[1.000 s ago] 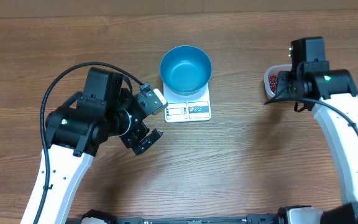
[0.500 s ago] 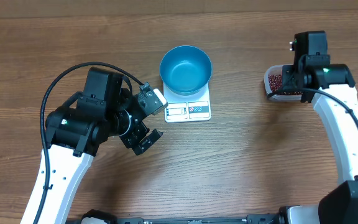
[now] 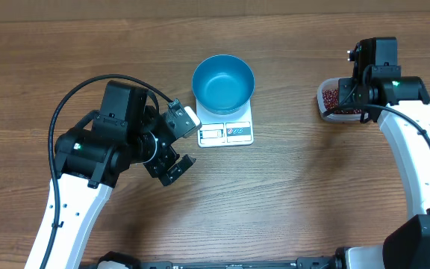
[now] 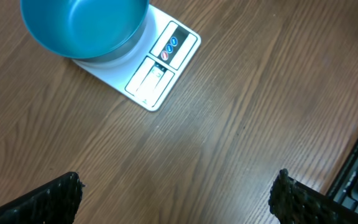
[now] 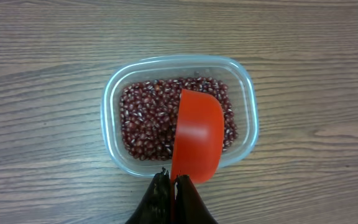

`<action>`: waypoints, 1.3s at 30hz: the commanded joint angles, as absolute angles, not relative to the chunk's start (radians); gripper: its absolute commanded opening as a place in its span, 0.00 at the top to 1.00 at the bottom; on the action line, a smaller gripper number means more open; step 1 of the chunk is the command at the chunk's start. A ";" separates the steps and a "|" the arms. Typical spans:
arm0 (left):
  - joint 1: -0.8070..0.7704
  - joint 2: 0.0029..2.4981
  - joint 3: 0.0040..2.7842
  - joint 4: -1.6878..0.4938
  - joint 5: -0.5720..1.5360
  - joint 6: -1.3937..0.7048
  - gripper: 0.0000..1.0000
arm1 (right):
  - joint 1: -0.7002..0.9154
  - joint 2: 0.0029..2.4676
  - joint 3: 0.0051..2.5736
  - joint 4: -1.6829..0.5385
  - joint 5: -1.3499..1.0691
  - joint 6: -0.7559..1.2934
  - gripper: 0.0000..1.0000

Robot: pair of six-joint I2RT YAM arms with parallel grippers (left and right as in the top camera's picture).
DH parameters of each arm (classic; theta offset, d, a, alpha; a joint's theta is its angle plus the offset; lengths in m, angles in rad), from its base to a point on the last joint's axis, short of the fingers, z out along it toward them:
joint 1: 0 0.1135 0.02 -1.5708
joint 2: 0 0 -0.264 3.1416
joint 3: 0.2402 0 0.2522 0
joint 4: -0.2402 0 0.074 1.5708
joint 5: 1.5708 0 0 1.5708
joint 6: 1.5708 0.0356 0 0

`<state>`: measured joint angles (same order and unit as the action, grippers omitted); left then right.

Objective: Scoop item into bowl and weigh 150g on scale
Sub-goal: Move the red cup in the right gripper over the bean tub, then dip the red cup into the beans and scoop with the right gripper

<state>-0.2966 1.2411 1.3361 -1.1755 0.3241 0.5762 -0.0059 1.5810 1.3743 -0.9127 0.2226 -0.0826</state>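
**Right arm draws back over the bean tub; left arm holds its place**

Your right arm has shifted toward the far edge of the worktop [image 3: 297, 194] over the last second. The clear plastic tub [image 5: 244, 99], half hidden under the wrist a second ago, now shows more of its load in the overhead view. The tub has not moved and sits on the right part of the worktop, toward the far edge.

Your right gripper [image 5: 172, 183] is clamped tight on the narrow end of a red scoop [image 5: 197, 134], jaws pressed together with the handle between them. In the wrist view the scoop's cup hangs over the right half of the tub, above the beans [image 5: 148, 118]. Whether it touches them cannot be told. The beans form a loose maroon layer across the tub's floor.

Nothing has changed on the left. Your left gripper [image 4: 176, 202] hovers with its jaws spread wide and holds nothing, over bare wood on the near-left side of the scale [image 3: 226, 133], exactly where it was a second ago.

The scale lies at the middle of the worktop, toward the far edge, unmoved. The blue bowl [image 3: 223, 82] stands on its far part and overhangs it on both sides. The display window and button markings stay uncovered along the scale's near edge.
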 commanded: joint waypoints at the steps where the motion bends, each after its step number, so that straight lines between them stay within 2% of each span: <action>1: -0.295 1.244 1.359 -1.169 0.303 0.568 0.00 | -0.008 1.578 1.403 -0.906 0.204 -0.088 0.96; 7: -0.295 1.244 1.359 -1.148 0.204 0.436 0.00 | -0.008 1.578 1.403 -0.906 0.204 -0.088 0.96; 13: -0.295 1.244 1.359 -1.148 0.226 0.433 0.00 | -0.008 1.578 1.403 -0.906 0.208 -0.089 0.96; 22: -0.295 1.244 1.359 -1.148 0.236 0.434 0.00 | -0.016 1.590 1.388 -0.924 0.212 -0.301 0.96; 31: -0.295 1.244 1.359 -1.148 0.236 0.433 0.00 | -0.059 1.611 1.387 -0.866 0.170 -0.297 0.96; 36: -0.295 1.244 1.359 -1.148 0.236 0.433 0.00 | -0.059 1.611 1.387 -0.888 0.151 -0.127 0.96; 39: -0.295 1.244 1.359 -1.148 0.236 0.433 0.00 | -0.059 1.611 1.387 -0.887 0.152 -0.101 0.96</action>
